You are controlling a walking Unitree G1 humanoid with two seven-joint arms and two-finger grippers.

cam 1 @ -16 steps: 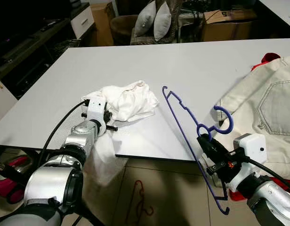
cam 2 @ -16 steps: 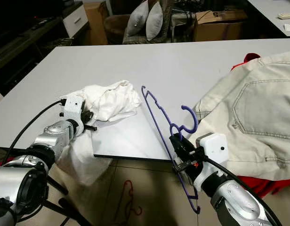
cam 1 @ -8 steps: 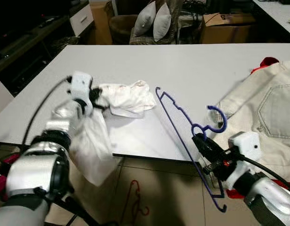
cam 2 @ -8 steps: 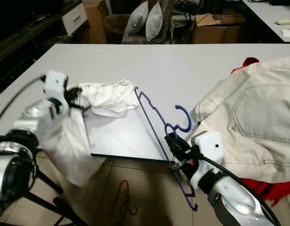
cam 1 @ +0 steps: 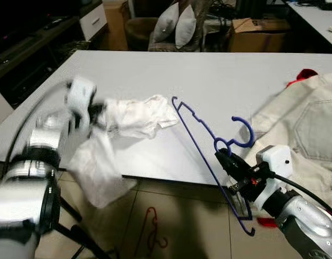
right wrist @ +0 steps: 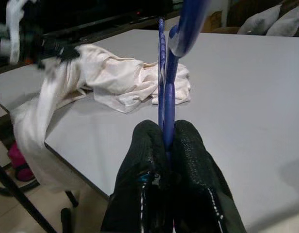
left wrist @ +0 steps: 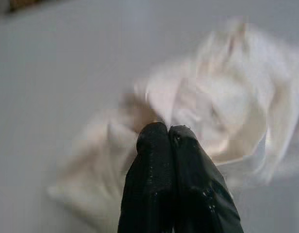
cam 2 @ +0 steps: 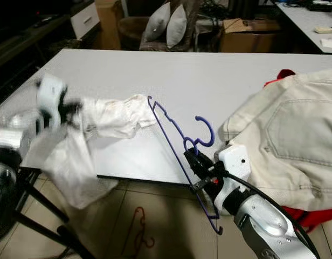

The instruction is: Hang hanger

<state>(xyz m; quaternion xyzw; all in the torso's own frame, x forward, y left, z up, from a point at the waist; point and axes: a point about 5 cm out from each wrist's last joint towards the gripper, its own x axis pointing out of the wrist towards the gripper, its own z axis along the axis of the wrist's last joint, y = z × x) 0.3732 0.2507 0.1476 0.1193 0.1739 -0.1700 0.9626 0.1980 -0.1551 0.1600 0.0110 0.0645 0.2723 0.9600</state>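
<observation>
Gripping blue hanger (cam 1: 209, 141) at neck below hook, right gripper (cam 1: 226, 160) at near edge of white table (cam 1: 220, 70), fingers pinched on it; hanger tilted, far shoulder over tabletop, near end hanging past edge above floor; left gripper (left wrist: 162, 133) pressed together on white garment (cam 1: 135, 114), cloth drooping off table edge; cream jeans (cam 1: 309, 124) lying at table's right; red hanger (cam 1: 153, 232) on floor below.

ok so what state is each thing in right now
blue hanger: clamped at its neck, tilted over the table edge
white garment: crumpled, partly dangling off the table
right end effector: shut on the hanger
left end effector: shut on the garment
beige jeans: lying spread out
</observation>
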